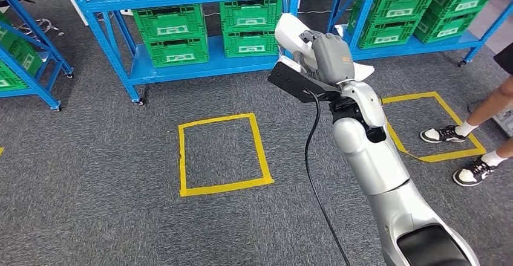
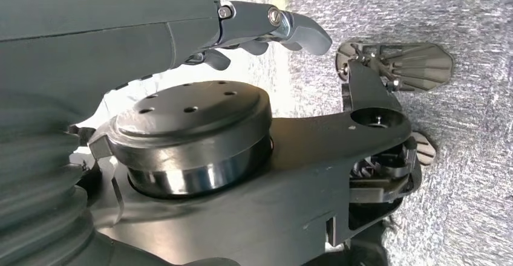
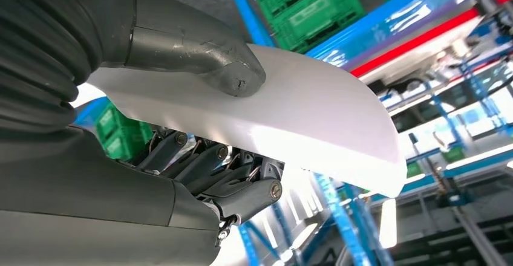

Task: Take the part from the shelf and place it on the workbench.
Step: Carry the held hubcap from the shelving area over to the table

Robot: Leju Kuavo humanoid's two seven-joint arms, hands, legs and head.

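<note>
One white part [image 3: 314,115] sits gripped in the right hand [image 1: 326,57], thumb on top and fingers [image 3: 242,196] beneath, raised in front of the blue shelves [image 1: 181,66] with green crates [image 1: 172,33]; the left hand [image 2: 181,30] hangs above grey carpet [image 2: 472,187], fingers loosely curled, holding nothing.

Grey carpet [image 1: 91,205] covers the floor. Two squares of yellow tape are stuck on it: one [image 1: 224,154] near the middle, another [image 1: 438,127] to the right. A person's legs in black-and-white sneakers [image 1: 460,154] stand at the right square's edge. Behind, green crates [image 1: 209,30] sit in stacked rows on a low blue rack, with more green crates [image 1: 423,12] farther right.
</note>
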